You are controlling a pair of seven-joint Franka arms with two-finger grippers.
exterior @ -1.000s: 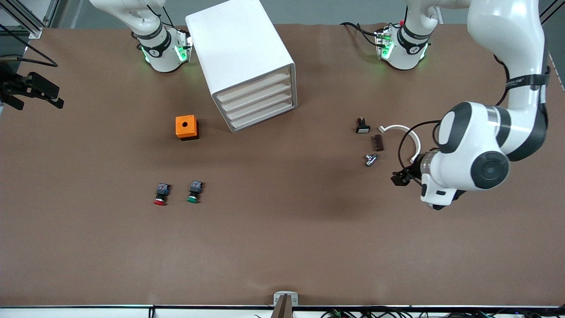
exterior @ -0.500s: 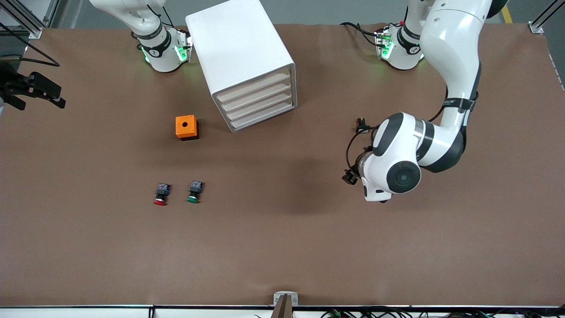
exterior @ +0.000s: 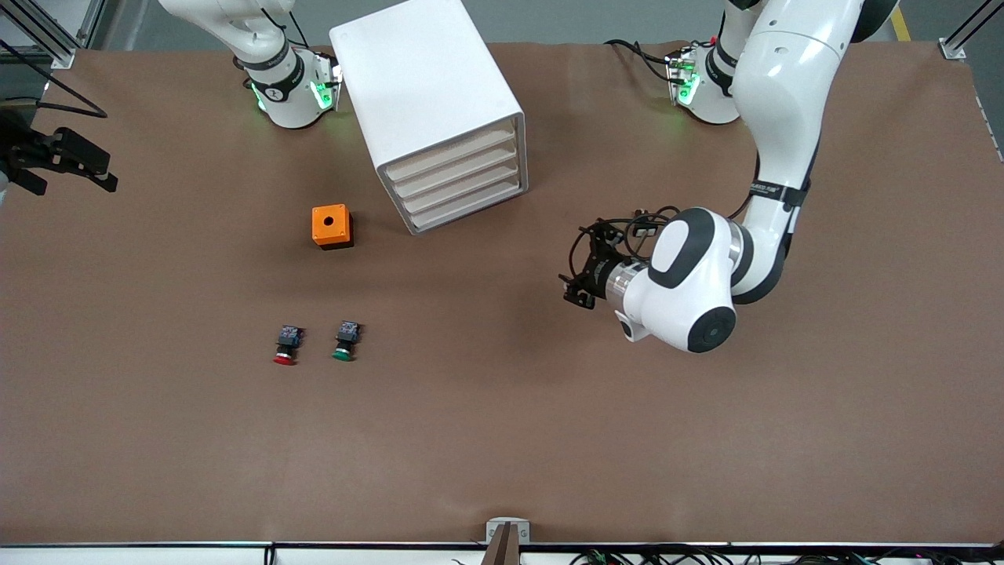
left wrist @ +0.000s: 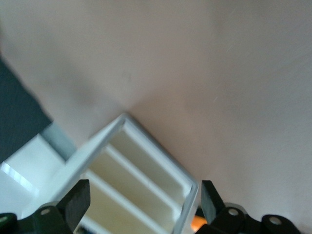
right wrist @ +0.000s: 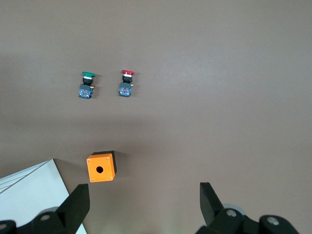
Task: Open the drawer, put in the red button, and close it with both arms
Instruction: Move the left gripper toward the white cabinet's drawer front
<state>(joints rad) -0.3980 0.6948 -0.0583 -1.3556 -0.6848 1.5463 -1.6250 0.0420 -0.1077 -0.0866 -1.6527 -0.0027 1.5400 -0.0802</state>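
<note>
Left claw [exterior: 579, 276] and right claw [right wrist: 144, 202] gape empty over bare table [exterior: 502, 439]; drawers [exterior: 459, 184] shut.

The cabinet [exterior: 431, 110] stands between the two arm bases, its four drawers [exterior: 455, 182] stacked one above another and all shut. The box with a hole in its top [exterior: 332, 226] sits beside the cabinet, toward the right arm's end and slightly nearer the front camera. Nearer still lie the red button [exterior: 286, 345] and the green button [exterior: 345, 340], just beside each other, the red one closer to the right arm's end.
</note>
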